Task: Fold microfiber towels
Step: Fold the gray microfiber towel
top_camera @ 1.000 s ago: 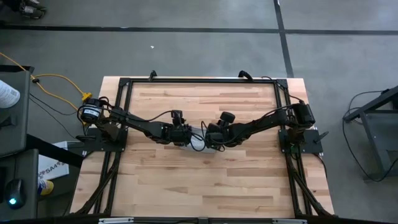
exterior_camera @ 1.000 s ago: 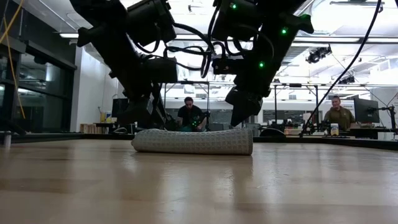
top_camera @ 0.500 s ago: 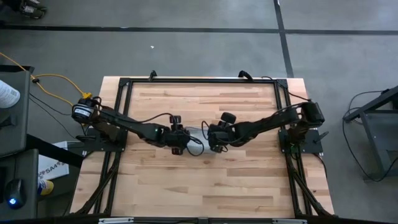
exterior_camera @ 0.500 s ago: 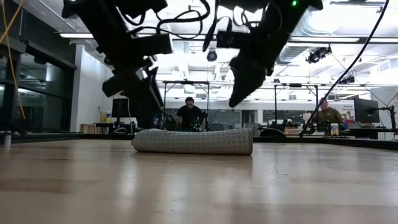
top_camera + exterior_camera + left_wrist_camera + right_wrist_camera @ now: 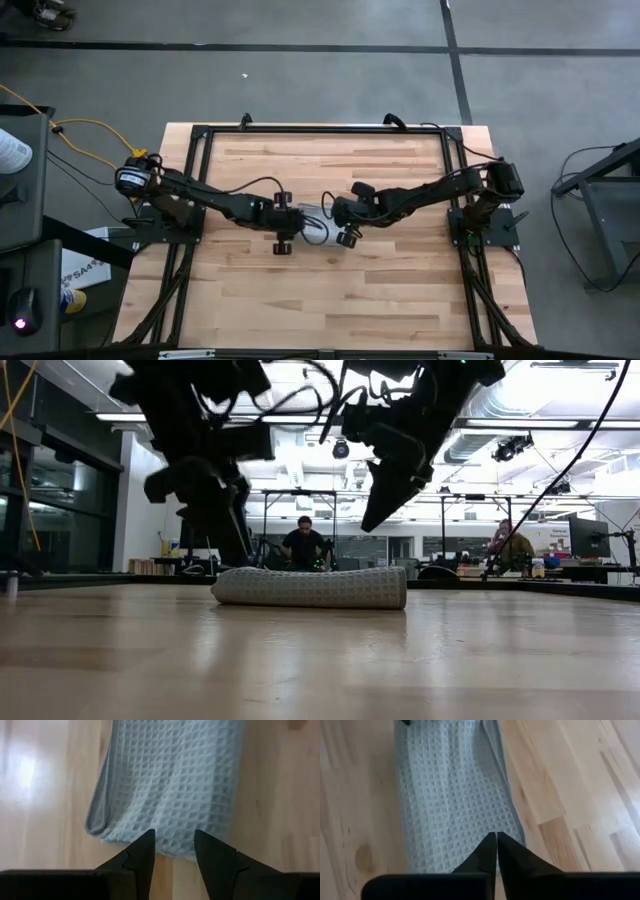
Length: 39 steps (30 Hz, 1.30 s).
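Note:
The microfiber towel [image 5: 310, 588], light grey-blue with a waffle weave, lies folded into a narrow thick strip flat on the wooden table [image 5: 320, 290] near its middle [image 5: 318, 226]. My left gripper [image 5: 174, 840] hangs open just above the towel's left end [image 5: 170, 785], touching nothing. My right gripper [image 5: 496, 842] is shut, with nothing between its fingers. It hangs above the towel's right end [image 5: 455, 795]. In the low view both grippers, the left [image 5: 215, 530] and the right [image 5: 370, 522], stand clear above the towel.
A black frame [image 5: 320, 128] runs along the table's far edge and sides, with the arm bases at left [image 5: 160, 210] and right [image 5: 480, 215]. Bare wood lies all round the towel. People sit at desks [image 5: 305, 545] in the room beyond.
My right gripper has risen to stand clear above the towel, while my left has moved level at about the same height. My right gripper has shut on nothing. The towel has stayed where it was, folded on the table.

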Motion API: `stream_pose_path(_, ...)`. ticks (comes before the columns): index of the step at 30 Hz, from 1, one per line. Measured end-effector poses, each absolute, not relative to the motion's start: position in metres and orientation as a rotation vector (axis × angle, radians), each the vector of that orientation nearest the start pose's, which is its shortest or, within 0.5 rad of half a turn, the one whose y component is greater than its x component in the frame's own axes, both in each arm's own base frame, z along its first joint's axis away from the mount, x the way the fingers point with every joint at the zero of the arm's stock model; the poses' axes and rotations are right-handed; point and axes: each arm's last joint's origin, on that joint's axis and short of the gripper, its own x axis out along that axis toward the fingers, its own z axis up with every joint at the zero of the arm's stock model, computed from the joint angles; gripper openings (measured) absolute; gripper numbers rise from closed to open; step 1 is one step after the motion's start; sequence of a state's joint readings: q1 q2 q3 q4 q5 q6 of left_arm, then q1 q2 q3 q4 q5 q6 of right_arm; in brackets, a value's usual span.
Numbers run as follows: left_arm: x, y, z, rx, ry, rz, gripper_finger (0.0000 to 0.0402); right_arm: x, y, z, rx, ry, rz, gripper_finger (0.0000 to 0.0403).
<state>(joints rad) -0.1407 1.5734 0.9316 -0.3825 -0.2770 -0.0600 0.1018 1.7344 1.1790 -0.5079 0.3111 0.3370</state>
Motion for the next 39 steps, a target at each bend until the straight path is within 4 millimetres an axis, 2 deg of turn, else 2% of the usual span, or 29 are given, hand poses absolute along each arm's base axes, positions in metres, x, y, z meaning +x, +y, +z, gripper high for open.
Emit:
stream_pose_path(3,0.299,-0.025,0.184,0.113,0.967,0.150,0.0136,0.350,0.022,0.203,0.104,0.986,-0.357,0.0003)
stream_pose_path(12,0.284,0.001,0.198,-0.005,0.789,0.062,0.0136,0.362,0.010,0.210,0.215,0.887,-0.218,0.0003)
stream_pose_path(20,0.280,0.024,0.179,-0.107,0.744,-0.020,0.0136,0.364,0.007,0.211,0.242,0.871,-0.184,0.0003)
stream_pose_path(24,0.281,0.033,0.180,-0.131,0.684,-0.037,0.0136,0.364,0.009,0.211,0.241,0.874,-0.175,0.0003)
stream_pose_path(33,0.280,0.039,0.173,-0.181,0.709,-0.078,0.0136,0.364,0.010,0.211,0.240,0.873,-0.176,0.0003)
stream_pose_path(39,0.282,0.028,0.172,-0.147,0.712,-0.125,0.0136,0.364,0.010,0.211,0.239,0.873,-0.176,0.0003)
